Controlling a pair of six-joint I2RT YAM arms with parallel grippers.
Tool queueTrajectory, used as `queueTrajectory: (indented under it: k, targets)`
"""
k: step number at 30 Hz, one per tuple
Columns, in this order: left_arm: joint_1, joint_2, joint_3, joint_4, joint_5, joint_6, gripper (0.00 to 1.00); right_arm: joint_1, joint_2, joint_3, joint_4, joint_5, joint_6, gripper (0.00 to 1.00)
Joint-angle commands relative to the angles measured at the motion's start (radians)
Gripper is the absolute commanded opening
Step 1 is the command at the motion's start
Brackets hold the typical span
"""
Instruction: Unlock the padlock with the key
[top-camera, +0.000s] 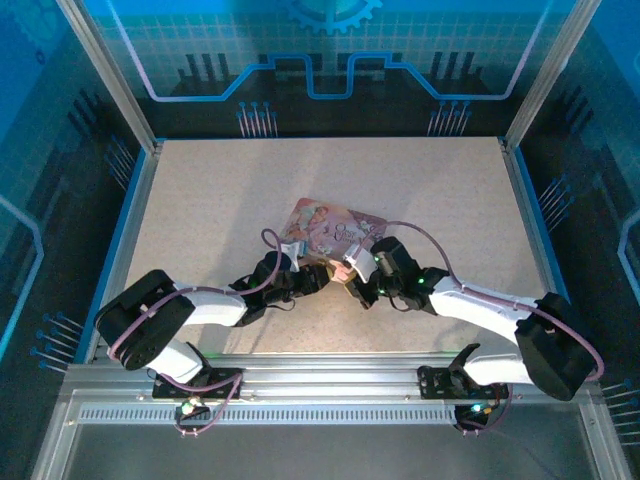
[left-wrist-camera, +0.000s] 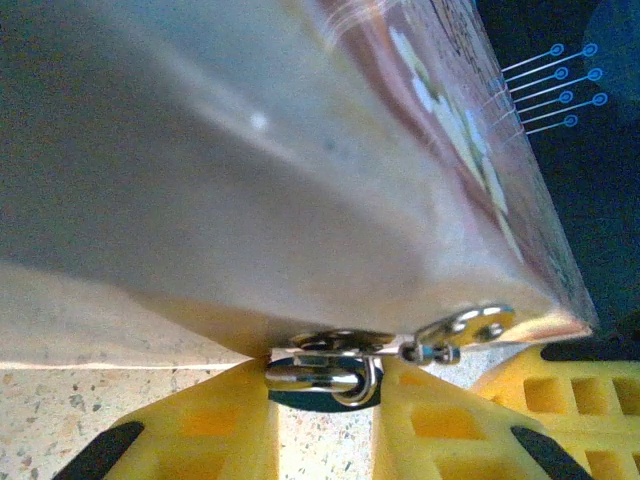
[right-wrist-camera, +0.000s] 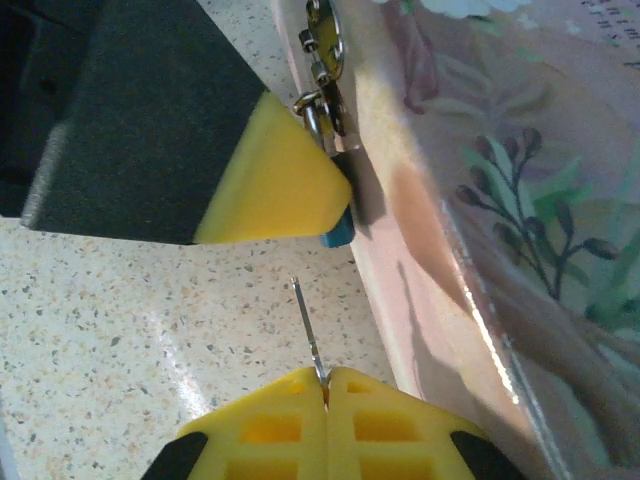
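Pinching the small silvery padlock (left-wrist-camera: 318, 378) between yellow fingers (left-wrist-camera: 215, 430), the left gripper (left-wrist-camera: 325, 425) holds it at the glossy pink tin's (left-wrist-camera: 250, 180) edge; its wrist view shows the curved shackle. Rightward, the right gripper (right-wrist-camera: 326, 395) is clenched on a thin metal key (right-wrist-camera: 307, 325), whose blade points toward the padlock, just short of it.

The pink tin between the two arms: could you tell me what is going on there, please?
The left gripper is shut on the small padlock that hangs from the clasp of the pink tin. The right gripper pinches the thin key, its tip pointing toward the padlock but stopping short of it. The key is not yet in the lock.
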Motion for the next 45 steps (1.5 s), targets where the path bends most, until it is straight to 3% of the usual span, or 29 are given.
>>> queueTrajectory:
  k: [1,7,24,45]
  targets:
    - [-0.012,-0.044,0.037,0.029,0.005,0.004,0.25,-0.046,0.018,-0.001,0.029,-0.002,-0.047,0.01]
    - [-0.013,-0.058,0.043,0.014,0.002,0.005,0.25,-0.089,0.029,0.025,0.031,-0.041,-0.085,0.01]
    - [-0.018,-0.089,0.074,-0.048,-0.006,-0.008,0.25,0.04,0.042,-0.051,0.128,0.033,-0.039,0.01]
    - [-0.021,-0.101,0.073,-0.059,-0.01,-0.023,0.24,0.044,0.116,0.015,0.153,0.047,-0.031,0.01]
